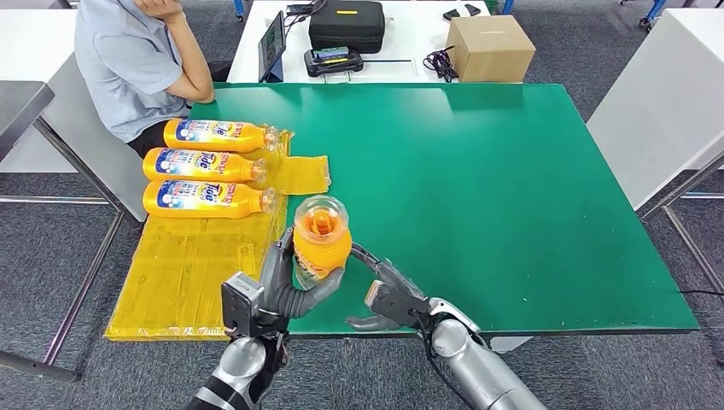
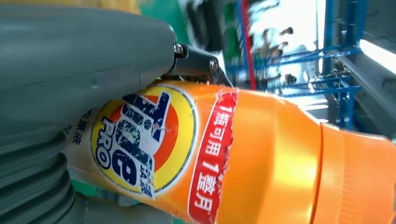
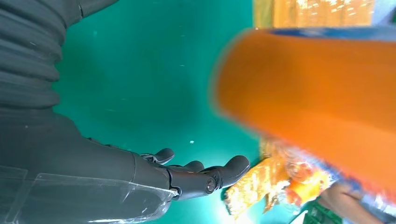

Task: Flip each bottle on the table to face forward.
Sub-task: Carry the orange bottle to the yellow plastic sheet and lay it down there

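The left hand [image 1: 286, 286] grips the orange bottle [image 1: 321, 239] above the tabletop's [image 1: 512, 188] near edge, long axis upright, cap toward the camera; the right hand [image 1: 388, 299] waits empty, fingers spread, just beside it

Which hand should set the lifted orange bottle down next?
Left. The left hand already grips the orange detergent bottle; the right hand is open beside it, holding nothing.
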